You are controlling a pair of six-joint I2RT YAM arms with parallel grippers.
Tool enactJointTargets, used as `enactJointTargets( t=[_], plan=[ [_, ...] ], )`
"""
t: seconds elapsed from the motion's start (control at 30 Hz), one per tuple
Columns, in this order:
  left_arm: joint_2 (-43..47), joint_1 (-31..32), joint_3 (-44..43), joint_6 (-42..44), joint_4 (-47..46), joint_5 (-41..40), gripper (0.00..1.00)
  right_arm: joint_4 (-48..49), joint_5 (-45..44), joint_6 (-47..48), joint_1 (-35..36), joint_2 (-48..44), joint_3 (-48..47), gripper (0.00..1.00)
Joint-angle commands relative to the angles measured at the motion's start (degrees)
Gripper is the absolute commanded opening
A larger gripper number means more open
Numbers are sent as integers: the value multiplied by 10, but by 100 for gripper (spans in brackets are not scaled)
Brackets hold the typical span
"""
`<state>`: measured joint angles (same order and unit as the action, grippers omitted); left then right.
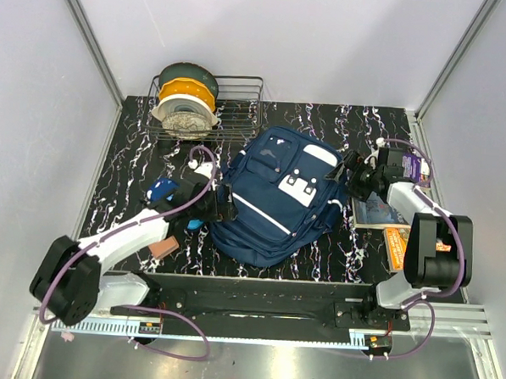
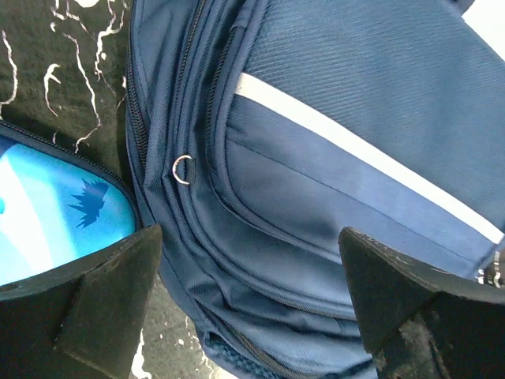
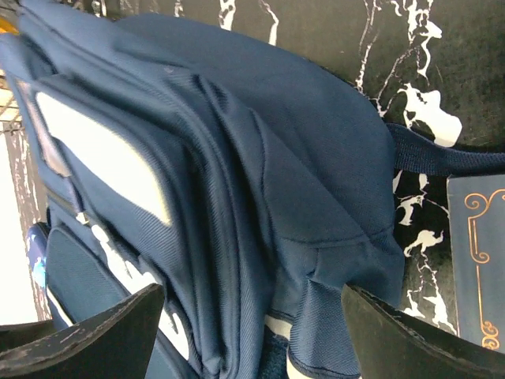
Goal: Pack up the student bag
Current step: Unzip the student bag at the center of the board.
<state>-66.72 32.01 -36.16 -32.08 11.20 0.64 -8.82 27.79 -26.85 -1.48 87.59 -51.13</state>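
Note:
The student bag (image 1: 278, 195), a large navy backpack with a white stripe and white pocket patches, lies flat in the middle of the table. My left gripper (image 1: 210, 206) is open at the bag's left edge. In the left wrist view the bag (image 2: 331, 158) fills the frame, and a zip ring pull (image 2: 182, 168) shows above my open left gripper (image 2: 248, 308). My right gripper (image 1: 349, 173) is open at the bag's right edge. In the right wrist view it (image 3: 252, 332) straddles the bag's side fabric (image 3: 260, 181) without closing on it. The bag's zips look shut.
A bright blue pouch (image 1: 162, 191) lies left of the bag, close by my left finger (image 2: 102, 308). A wire dish rack with plates and bowls stands at the back left. Books (image 1: 379, 213), an orange item (image 1: 396, 244) and a dark book (image 3: 477, 260) lie at the right. A brown block (image 1: 163, 247) lies near the left arm.

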Motion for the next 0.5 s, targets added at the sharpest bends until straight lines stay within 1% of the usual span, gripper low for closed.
enactJointTargets(
  t=[0.0,0.07,0.13,0.17,0.2,0.27,0.3,0.33,0.37,0.43,0.47],
  plan=[
    [-62,9,7,-10,-63,8,99,-9,-25,2,9,29,-27,100],
    [-95,12,13,-18,-90,33,99,-1,-16,7,10,28,-30,98],
    [-117,16,15,-23,-133,62,99,-23,-20,15,12,22,-49,96],
    [-139,17,11,-26,-138,66,99,-34,-23,22,12,19,-51,96],
    [-148,22,-1,-25,-141,67,99,-35,-27,23,27,7,-49,96],
    [-177,25,-14,-22,-142,66,97,-32,-17,29,35,-1,-46,95],
    [-187,25,-21,-19,-152,68,92,-27,1,32,38,5,-44,93],
    [-203,24,-25,-14,-156,73,91,-19,14,36,45,13,-46,92],
    [-212,24,-37,-11,-157,75,91,-23,29,39,47,25,-51,87],
    [-232,25,-54,7,-148,83,87,-36,52,49,57,64,-69,83],
    [-235,25,-69,12,-145,86,87,-33,52,50,59,80,-70,74]
  ],
)
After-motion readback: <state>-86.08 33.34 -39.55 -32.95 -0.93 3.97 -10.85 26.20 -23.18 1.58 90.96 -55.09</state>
